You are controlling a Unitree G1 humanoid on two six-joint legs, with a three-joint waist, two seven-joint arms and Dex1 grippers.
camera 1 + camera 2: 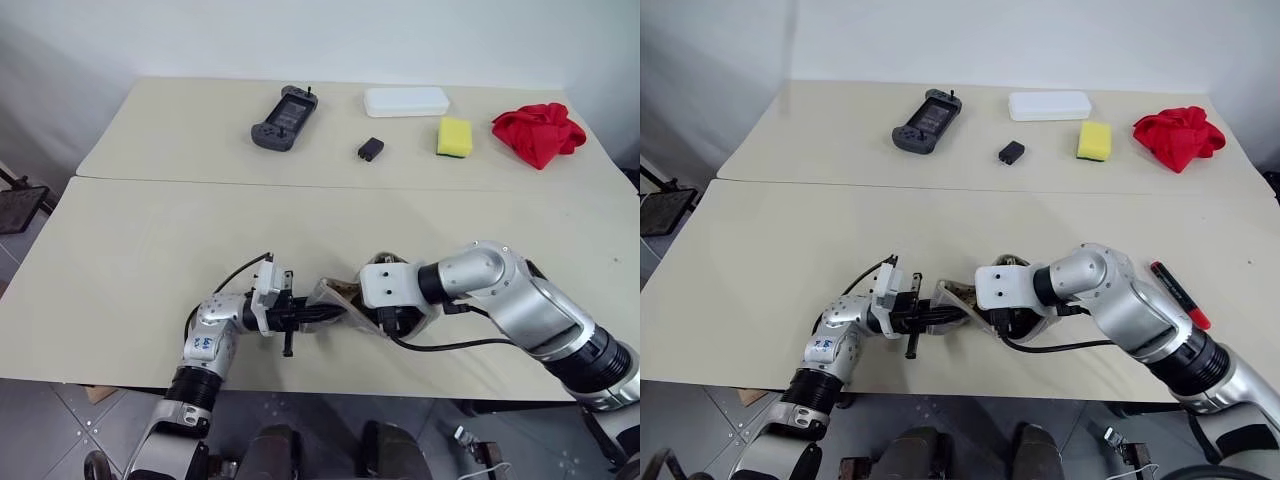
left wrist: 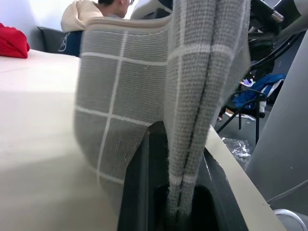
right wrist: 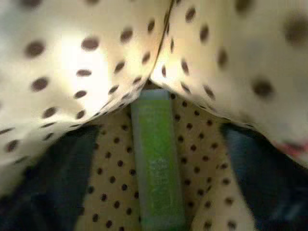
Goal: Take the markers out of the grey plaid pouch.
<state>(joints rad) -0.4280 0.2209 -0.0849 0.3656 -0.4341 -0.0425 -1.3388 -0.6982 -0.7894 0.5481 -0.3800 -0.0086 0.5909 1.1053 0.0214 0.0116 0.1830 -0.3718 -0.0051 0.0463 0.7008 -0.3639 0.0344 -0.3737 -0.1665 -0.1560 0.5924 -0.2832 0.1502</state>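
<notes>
pouch work at the near edge of the table [image 1: 130, 260]: the grey plaid pouch [image 2: 144, 91] is held up off the tabletop between the two arms, and the left gripper [image 1: 312, 314] is clamped tight on its fabric edge, the black fingers [image 2: 144, 192] pinching the folded cloth with the white grid lines running up from them. the right gripper [image 3: 154, 202] is pushed into the pouch's open mouth from the other side, its two dark fingers [image 3: 62, 183] spread wide apart against the pale, brown-dotted lining, nothing between them gripped. inside, a light green marker [image 3: 156, 159] lies along the lining just between those spread fingers, not touched by either. a red marker [image 1: 1180, 294] lies on the table beside the right arm, apart from the pouch. on the far part of the table sit a dark game controller [image 1: 284, 118], a small black block [image 1: 370, 149], a white flat case [image 1: 406, 101], a yellow sponge [image 1: 455, 136] and a red cloth [image 1: 538, 132], all well apart from the pouch. a person [image 2: 96, 9] sits beyond the table in the left wrist view.
</notes>
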